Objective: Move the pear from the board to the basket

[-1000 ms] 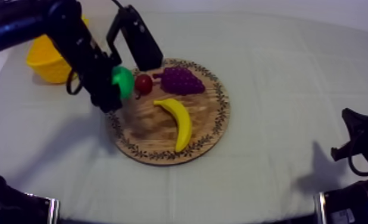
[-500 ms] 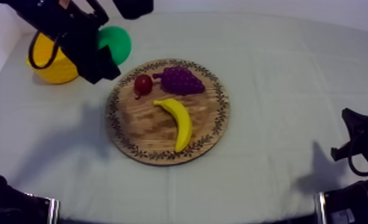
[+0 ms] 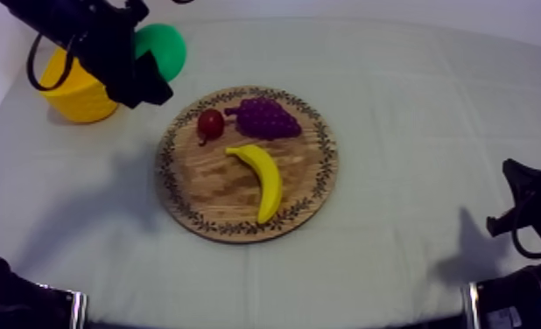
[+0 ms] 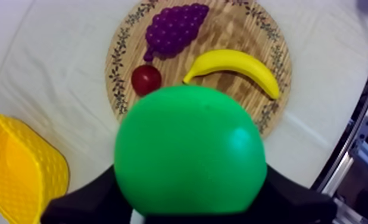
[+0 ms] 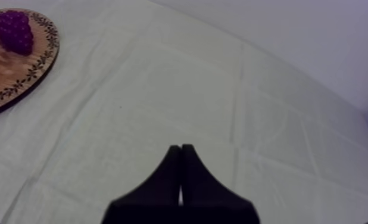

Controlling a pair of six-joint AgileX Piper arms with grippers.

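Observation:
The green pear (image 3: 161, 51) hangs in the air at the back left, between the yellow basket (image 3: 74, 89) and the round wooden board (image 3: 248, 163). My left gripper (image 3: 147, 72) is shut on it. From the left wrist camera the pear (image 4: 189, 158) looms large between the black fingers (image 4: 85, 199), with the board (image 4: 234, 30) and the basket (image 4: 19, 173) below it. My right gripper (image 5: 181, 173) is shut on nothing, its fingers together as a narrow wedge above bare cloth; in the top view it rests low at the right (image 3: 523, 210).
On the board lie a bunch of grapes (image 3: 267, 117), a small red fruit (image 3: 210, 123) and a banana (image 3: 262, 178). Grey-white cloth covers the table all round the board.
My left gripper lifted the pear off the board's left rim and carried it up and back left, now close beside the basket. The right arm has not moved.

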